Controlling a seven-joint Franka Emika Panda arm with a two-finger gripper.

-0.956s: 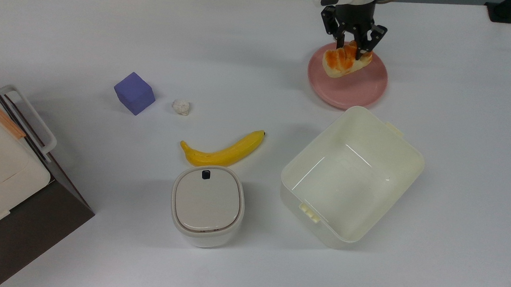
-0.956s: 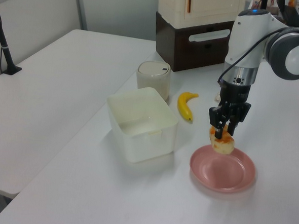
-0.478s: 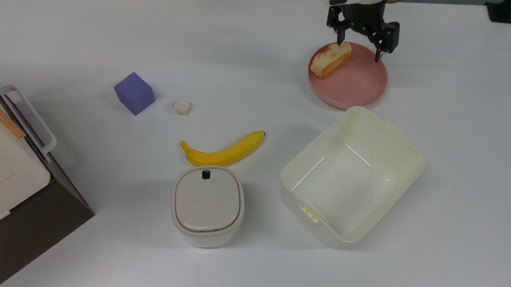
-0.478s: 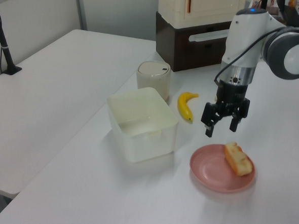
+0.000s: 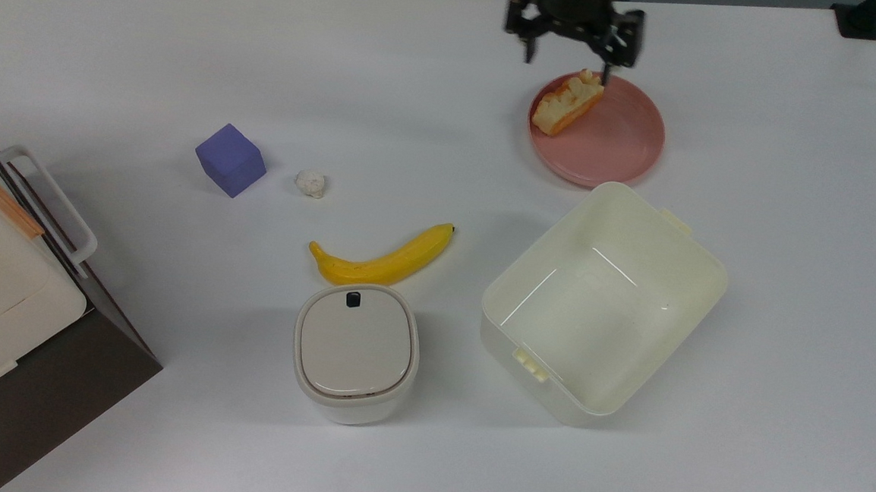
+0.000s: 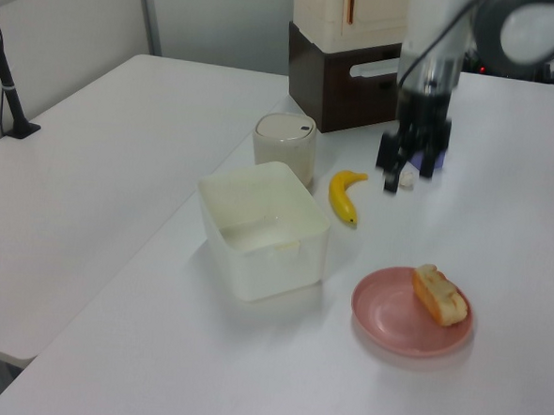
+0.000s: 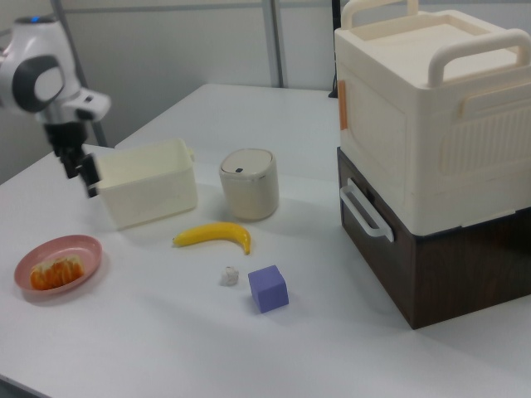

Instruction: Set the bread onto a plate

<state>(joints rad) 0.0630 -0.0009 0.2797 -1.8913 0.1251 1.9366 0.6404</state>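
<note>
- We see the bread (image 5: 566,104) lying on the pink plate (image 5: 619,147), resting toward the top view's left part of the dish, touching nothing but the plate.
- Our gripper (image 5: 570,41) hangs above the table beside the plate, fingers spread apart and carrying nothing.
- In the left view the gripper (image 6: 408,168) sits well above the plate (image 6: 392,320), over toward the banana (image 6: 343,197).
- We judge the placing step done: the loaf is down and released.
- What's left, we reckon, is only the retreat, with room kept from the cream tub (image 5: 602,302).
- The bread (image 7: 55,271) looks settled, not perched on the rim.
</note>
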